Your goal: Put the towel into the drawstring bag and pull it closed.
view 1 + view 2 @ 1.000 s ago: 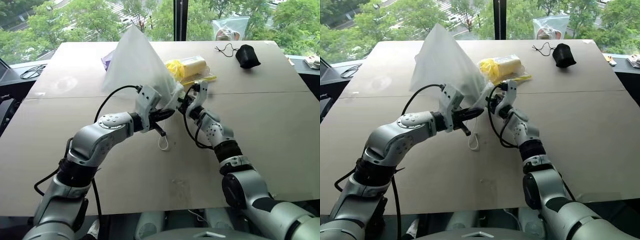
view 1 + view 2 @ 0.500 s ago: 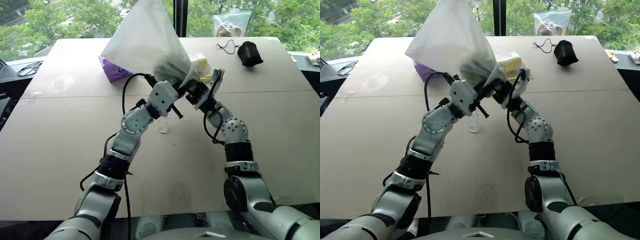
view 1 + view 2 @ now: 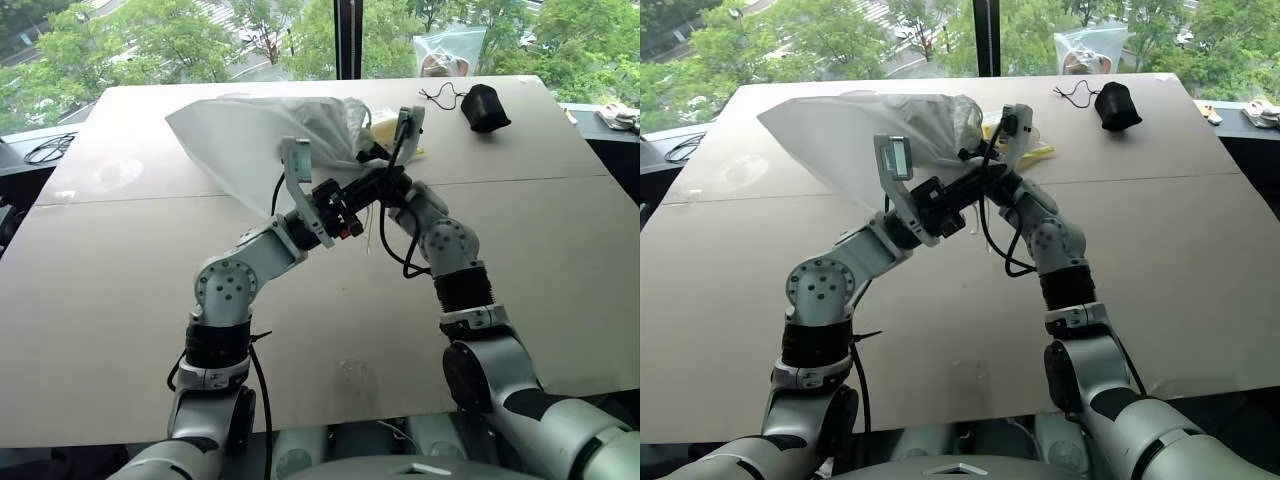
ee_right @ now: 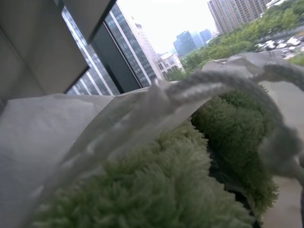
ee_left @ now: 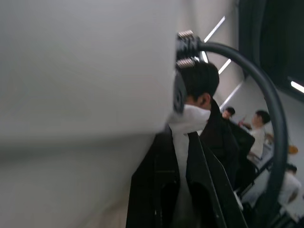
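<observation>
honestly, the risky part looks to be right now, with the drawstring bag [image 3: 262, 140] held up off the table [image 3: 120, 300] near the middle of its far edge and its mouth still gaping. the towel [image 4: 156, 190] sits inside the mouth, green fluff showing through the thin cloth and right up at the rim in the right wrist view, with the white cord [image 4: 209, 85] looped across in front of it. the left gripper [image 3: 343, 213] is pinched tight on white bag cloth, which shows between its black fingers [image 5: 156, 190] in its own wrist view. the right gripper [image 3: 372, 172] is closed to a narrow gap at the bag's mouth; it seems to have the rim or cord, though i can't tell which.

if the bag tips mouth-down, or a pull lands on cloth rather than cord, i'd expect the towel to slide back out, since it sits so near the opening. pulling only one side could also just drag the whole sack instead of cinching it. the arms are crossed close together, so their cables could snag the cord.

behind it, close to the far edge, lie a clear packet with yellow contents [image 3: 385, 125] and a small black pouch [image 3: 484, 108]; a swinging bag could knock them.

no brand, label or writing is readable anywhere.
</observation>
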You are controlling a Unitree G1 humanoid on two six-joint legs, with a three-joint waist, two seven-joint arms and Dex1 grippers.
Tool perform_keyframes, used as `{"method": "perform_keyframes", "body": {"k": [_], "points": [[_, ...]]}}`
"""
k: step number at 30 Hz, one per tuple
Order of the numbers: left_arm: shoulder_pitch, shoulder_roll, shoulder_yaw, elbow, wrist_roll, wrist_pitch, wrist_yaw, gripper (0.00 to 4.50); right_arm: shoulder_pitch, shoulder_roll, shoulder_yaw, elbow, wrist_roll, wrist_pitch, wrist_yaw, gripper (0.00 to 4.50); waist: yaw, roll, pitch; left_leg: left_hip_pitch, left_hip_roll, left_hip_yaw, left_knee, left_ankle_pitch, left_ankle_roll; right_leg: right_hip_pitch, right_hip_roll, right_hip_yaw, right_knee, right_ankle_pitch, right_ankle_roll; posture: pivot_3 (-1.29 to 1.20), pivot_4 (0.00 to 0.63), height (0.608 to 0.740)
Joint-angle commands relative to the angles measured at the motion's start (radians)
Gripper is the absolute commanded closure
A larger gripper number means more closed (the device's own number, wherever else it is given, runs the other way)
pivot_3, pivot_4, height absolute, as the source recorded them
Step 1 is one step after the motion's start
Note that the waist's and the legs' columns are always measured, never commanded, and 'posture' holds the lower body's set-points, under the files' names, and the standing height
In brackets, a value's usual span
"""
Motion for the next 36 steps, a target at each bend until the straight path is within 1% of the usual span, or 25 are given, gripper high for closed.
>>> {"method": "perform_keyframes", "body": {"k": [1, 3, 4, 5, 6, 7, 8, 10, 11, 12, 13, 14, 16, 17, 19, 20, 22, 24, 27, 29, 30, 31, 33, 34, 36], "points": [[-0.045, 0.033, -0.069, -0.083, -0.020, 0.102, -0.019, 4.50, 0.006, -0.030, 0.222, 0.155, -0.329, -0.348, -0.011, 4.46, 0.002, -0.001, 0.000, 0.000, 0.000, -0.001, 0.001, 0.000, 0.000, 0.001, 0.000, 0.000, 0.000, 0.000, 0.000, 0.00, 0.150, 0.740], [-0.013, 0.083, -0.079, -0.091, 0.042, 0.117, -0.041, 4.50, 0.027, -0.029, 0.139, 0.147, -0.217, -0.333, 0.115, 4.46, -0.003, -0.001, 0.000, 0.001, 0.000, 0.001, 0.001, 0.001, -0.002, 0.001, 0.001, 0.002, 0.000, 0.000, 0.000, 0.00, 0.150, 0.740], [-0.001, 0.101, -0.080, -0.097, 0.063, 0.114, -0.058, 4.50, 0.044, -0.022, 0.089, 0.117, -0.133, -0.272, 0.184, 4.46, -0.003, -0.001, 0.000, 0.001, 0.000, 0.001, 0.000, 0.002, -0.004, 0.002, 0.001, 0.003, 0.000, 0.000, 0.000, 0.00, 0.150, 0.740], [0.014, 0.125, -0.066, -0.097, 0.075, 0.113, -0.070, 4.50, 0.069, -0.027, 0.018, 0.033, 0.013, -0.137, 0.265, 4.46, -0.003, -0.001, 0.000, 0.001, 0.001, 0.001, 0.000, 0.003, -0.004, 0.002, 0.001, 0.003, 0.000, 0.000, 0.000, 0.00, 0.150, 0.740], [0.026, 0.148, -0.057, -0.097, 0.102, 0.099, -0.083, 4.50, 0.084, -0.034, -0.050, -0.028, 0.122, -0.008, 0.289, 4.46, -0.003, -0.001, 0.000, 0.001, 0.001, 0.001, 0.000, 0.003, -0.005, 0.002, 0.001, 0.003, 0.000, 0.000, 0.000, 0.00, 0.150, 0.740], [0.038, 0.174, -0.045, -0.094, 0.123, 0.089, -0.103, 4.50, 0.122, -0.066, -0.068, -0.114, 0.194, 0.074, 0.365, 3.84, -0.003, -0.001, 0.001, 0.000, 0.002, 0.001, -0.001, 0.003, -0.005, 0.001, 0.000, 0.002, -0.001, 0.000, 0.000, 0.00, 0.150, 0.740], [0.046, 0.195, -0.033, -0.089, 0.139, 0.082, -0.116, 4.50, 0.158, -0.096, -0.069, -0.190, 0.229, 0.137, 0.409, 3.65, 0.000, -0.001, 0.001, 0.000, 0.004, 0.001, -0.001, 0.003, -0.005, 0.001, -0.001, 0.002, -0.002, 0.000, -0.001, 0.00, 0.150, 0.740], [0.055, 0.224, -0.016, -0.075, 0.173, 0.060, -0.143, 4.50, 0.204, -0.122, -0.080, -0.286, 0.253, 0.238, 0.384, 2.79, 0.006, 0.000, 0.001, -0.001, 0.004, 0.000, -0.001, 0.002, -0.005, 0.001, -0.002, 0.000, -0.005, 0.000, -0.001, 0.00, 0.150, 0.740], [0.062, 0.246, -0.009, -0.071, 0.191, 0.049, -0.165, 4.50, 0.225, -0.134, -0.093, -0.332, 0.276, 0.313, 0.351, 2.46, 0.008, 0.000, 0.001, -0.001, 0.004, 0.000, -0.002, 0.002, -0.005, 0.001, -0.003, 0.000, -0.005, 0.000, -0.001, 0.00, 0.150, 0.740], [0.068, 0.267, -0.005, -0.066, 0.208, 0.040, -0.185, 4.50, 0.244, -0.145, -0.111, -0.375, 0.316, 0.394, 0.333, 1.92, 0.008, 0.000, 0.001, -0.001, 0.004, 0.000, -0.002, 0.002, -0.005, 0.001, -0.003, 0.001, -0.005, 0.000, -0.001, 0.00, 0.150, 0.740], [0.076, 0.293, -0.009, -0.067, 0.239, 0.023, -0.214, 4.50, 0.260, -0.154, -0.130, -0.407, 0.341, 0.451, 0.309, 1.55, 0.008, 0.000, 0.001, -0.001, 0.004, 0.000, -0.002, 0.001, -0.003, 0.001, -0.003, 0.001, -0.005, 0.000, -0.001, 0.00, 0.150, 0.740], [0.085, 0.314, -0.013, -0.068, 0.265, 0.008, -0.239, 4.50, 0.270, -0.157, -0.146, -0.427, 0.340, 0.482, 0.266, 1.29, 0.009, 0.000, 0.001, -0.001, 0.004, 0.000, -0.002, 0.001, -0.003, 0.001, -0.003, 0.001, -0.005, 0.000, -0.001, 0.00, 0.150, 0.740], [0.099, 0.350, -0.031, -0.064, 0.330, -0.036, -0.279, 4.50, 0.281, -0.160, -0.168, -0.454, 0.338, 0.522, 0.207, 1.29, 0.013, 0.000, 0.001, 0.000, 0.004, 0.000, -0.004, 0.001, -0.003, 0.001, -0.003, 0.001, -0.005, 0.000, -0.001, 0.00, 0.150, 0.740], [0.104, 0.361, -0.041, -0.064, 0.361, -0.061, -0.296, 4.50, 0.283, -0.169, -0.159, -0.456, 0.296, 0.523, 0.162, 1.29, 0.015, 0.000, 0.001, 0.000, 0.004, 0.000, -0.004, 0.001, -0.002, 0.001, -0.003, 0.001, -0.004, 0.000, -0.001, 0.00, 0.150, 0.740], [0.109, 0.366, -0.053, -0.061, 0.412, -0.109, -0.316, 4.50, 0.273, -0.170, -0.152, -0.426, 0.224, 0.523, 0.055, 1.29, 0.016, 0.000, 0.000, 0.000, 0.003, 0.000, -0.004, 0.000, -0.002, 0.001, -0.003, 0.001, -0.004, 0.000, -0.001, 0.00, 0.150, 0.740], [0.110, 0.364, -0.060, -0.060, 0.434, -0.136, -0.326, 4.50, 0.265, -0.158, -0.170, -0.404, 0.218, 0.531, 0.006, 1.29, 0.017, 0.000, 0.000, 0.000, 0.003, 0.000, -0.004, 0.000, -0.002, 0.001, -0.004, 0.001, -0.004, 0.000, -0.001, 0.00, 0.150, 0.740], [0.111, 0.354, -0.065, -0.060, 0.452, -0.154, -0.338, 4.50, 0.261, -0.151, -0.186, -0.386, 0.223, 0.525, -0.017, 1.29, 0.017, 0.000, 0.000, 0.000, 0.002, 0.000, -0.004, 0.001, -0.002, 0.001, -0.004, 0.001, -0.005, 0.000, -0.001, 0.00, 0.150, 0.740], [0.116, 0.340, -0.075, -0.067, 0.469, -0.172, -0.346, 4.50, 0.266, -0.149, -0.180, -0.378, 0.222, 0.521, -0.026, 0.97, 0.017, 0.000, 0.000, -0.001, 0.001, 0.000, -0.004, 0.001, -0.002, 0.001, -0.005, 0.001, -0.005, 0.000, -0.001, 0.00, 0.150, 0.740], [0.127, 0.323, -0.073, -0.083, 0.471, -0.180, -0.347, 4.50, 0.266, -0.139, -0.160, -0.378, 0.186, 0.524, -0.092, 0.75, 0.017, 0.000, 0.000, -0.002, 0.001, 0.000, -0.004, 0.001, -0.002, 0.001, -0.005, 0.000, -0.006, 0.000, -0.001, 0.00, 0.150, 0.740], [0.137, 0.318, -0.074, -0.098, 0.479, -0.192, -0.351, 4.50, 0.258, -0.136, -0.134, -0.352, 0.120, 0.508, -0.165, 0.28, 0.016, 0.000, 0.000, -0.002, 0.001, 0.000, -0.004, 0.001, -0.002, 0.001, -0.005, 0.000, -0.007, 0.000, -0.001, 0.00, 0.150, 0.740], [0.140, 0.310, -0.071, -0.103, 0.479, -0.198, -0.345, 4.50, 0.257, -0.147, -0.099, -0.333, 0.061, 0.481, -0.194, 0.04, 0.016, 0.000, 0.000, -0.002, 0.001, 0.000, -0.004, 0.001, -0.002, 0.001, -0.005, 0.000, -0.006, 0.000, -0.001, 0.00, 0.150, 0.740], [0.143, 0.304, -0.068, -0.106, 0.480, -0.201, -0.341, 4.50, 0.257, -0.155, -0.073, -0.321, 0.022, 0.462, -0.210, 0.04, 0.015, 0.000, 0.000, -0.002, 0.001, 0.000, -0.004, 0.000, -0.002, 0.001, -0.005, 0.000, -0.006, 0.000, -0.001, 0.00, 0.150, 0.740], [0.145, 0.292, -0.070, -0.109, 0.498, -0.217, -0.337, 4.50, 0.261, -0.138, -0.076, -0.302, 0.003, 0.437, -0.229, 0.04, 0.016, 0.000, 0.001, -0.002, 0.001, 0.000, -0.004, 0.000, -0.002, 0.001, -0.005, 0.000, -0.006, 0.000, -0.001, 0.00, 0.150, 0.740], [0.146, 0.288, -0.072, -0.110, 0.506, -0.221, -0.337, 4.50, 0.262, -0.132, -0.080, -0.295, 0.003, 0.439, -0.230, 0.27, 0.016, 0.000, 0.001, -0.002, 0.001, -0.001, -0.004, 0.000, -0.002, 0.001, -0.005, -0.001, -0.006, 0.000, -0.001, 0.00, 0.150, 0.740], [0.149, 0.281, -0.072, -0.111, 0.516, -0.224, -0.336, 4.50, 0.265, -0.125, -0.080, -0.295, -0.002, 0.431, -0.218, 0.92, 0.016, 0.000, 0.000, -0.002, 0.001, 0.000, -0.004, 0.000, -0.002, 0.001, -0.004, -0.001, -0.006, 0.000, -0.001, 0.00, 0.150, 0.740]]}}
